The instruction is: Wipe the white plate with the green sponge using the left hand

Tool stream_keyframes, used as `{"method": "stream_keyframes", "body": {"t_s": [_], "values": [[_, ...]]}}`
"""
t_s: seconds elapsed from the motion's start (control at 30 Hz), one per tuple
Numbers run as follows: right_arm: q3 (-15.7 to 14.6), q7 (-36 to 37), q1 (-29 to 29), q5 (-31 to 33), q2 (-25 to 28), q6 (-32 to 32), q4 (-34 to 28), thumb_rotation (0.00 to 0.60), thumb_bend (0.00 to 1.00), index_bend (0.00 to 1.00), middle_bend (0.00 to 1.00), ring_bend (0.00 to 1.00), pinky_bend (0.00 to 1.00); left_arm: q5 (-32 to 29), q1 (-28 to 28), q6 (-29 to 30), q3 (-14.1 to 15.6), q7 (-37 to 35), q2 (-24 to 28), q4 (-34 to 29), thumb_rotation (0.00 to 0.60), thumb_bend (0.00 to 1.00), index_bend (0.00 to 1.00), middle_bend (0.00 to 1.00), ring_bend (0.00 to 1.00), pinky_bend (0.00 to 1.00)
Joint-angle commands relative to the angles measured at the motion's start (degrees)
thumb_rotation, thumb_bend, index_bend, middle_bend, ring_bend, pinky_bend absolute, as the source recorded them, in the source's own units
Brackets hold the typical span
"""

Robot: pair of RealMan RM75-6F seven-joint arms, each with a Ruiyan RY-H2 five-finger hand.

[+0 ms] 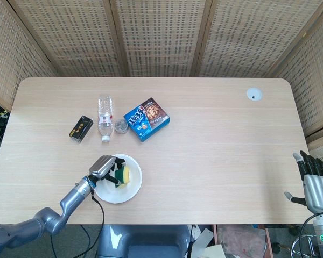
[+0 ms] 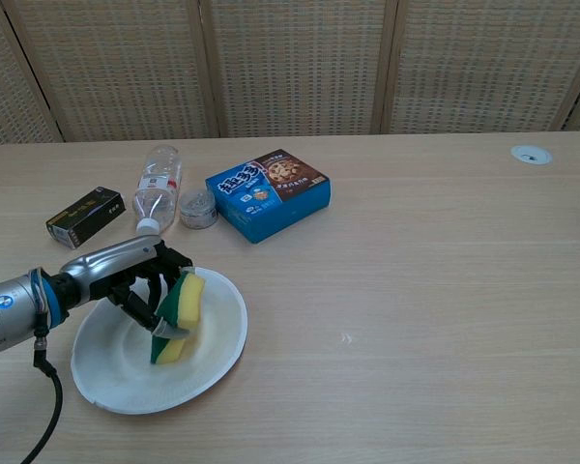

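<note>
The white plate (image 1: 128, 188) (image 2: 106, 382) lies near the table's front left edge. My left hand (image 1: 104, 167) (image 2: 126, 275) grips the green and yellow sponge (image 1: 123, 174) (image 2: 181, 314), which stands on edge inside the plate, its lower end against the plate's surface. The hand reaches over the plate's left rim. My right hand (image 1: 312, 183) hangs off the table's front right corner in the head view, fingers spread, holding nothing. The chest view does not show it.
Behind the plate stand a black box (image 1: 81, 128) (image 2: 85, 216), a lying clear bottle (image 1: 104, 116) (image 2: 157, 188), a small round lid (image 1: 121, 126) (image 2: 198, 209) and a blue cookie box (image 1: 146, 119) (image 2: 268, 192). A round grommet (image 1: 253, 94) (image 2: 531, 154) sits at the far right.
</note>
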Motion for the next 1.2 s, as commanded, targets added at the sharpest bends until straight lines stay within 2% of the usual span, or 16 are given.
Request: {"method": "stream_keyframes", "body": {"t_s": [0.03, 0.33, 0.5, 0.83, 1.07, 1.2], "values": [[-0.1, -0.2, 0.1, -0.1, -0.1, -0.1, 0.0, 0.6, 0.0, 0.0, 0.0, 0.0, 0.0, 0.0, 0.2, -0.1, 0.0, -1.0, -0.5, 0.8, 0.6, 0.19, 0.73, 0.65, 0.48, 0.55], [0.0, 0.1, -0.1, -0.2, 0.1, 0.2, -0.2, 0.6, 0.0, 0.0, 0.0, 0.0, 0.0, 1.4, 0.0, 3.0, -1.2, -3.9, 3.2, -2.6, 0.6, 0.19, 0.73, 0.65, 0.48, 0.55], [-0.1, 0.2, -0.1, -0.4, 0.2, 0.3, -0.3, 0.6, 0.0, 0.0, 0.0, 0.0, 0.0, 1.4, 0.3, 2.0, -0.2, -2.4, 5.3, -3.5, 0.6, 0.19, 0.73, 0.65, 0.48, 0.55], [-0.1, -0.1, -0.1, -0.5, 0.1, 0.3, -0.4, 0.6, 0.0, 0.0, 0.0, 0.0, 0.0, 1.5, 1.1, -0.2, 1.5, -2.0, 2.7, 0.8, 0.6, 0.19, 0.73, 0.65, 0.48, 0.55], [0.0, 0.3, -0.1, -0.3, 0.2, 0.3, -0.3, 0.6, 0.0, 0.0, 0.0, 0.0, 0.0, 1.9, 1.1, 0.5, 1.4, -2.7, 1.9, 1.8, 0.6, 0.2, 0.73, 0.65, 0.48, 0.55], [0.0, 0.6, -0.2, -0.4, 0.4, 0.4, -0.3, 0.6, 0.0, 0.0, 0.0, 0.0, 0.0, 2.2, 0.9, 2.3, 0.4, -4.1, 3.0, 0.1, 0.6, 0.2, 0.73, 0.65, 0.48, 0.55]]}}
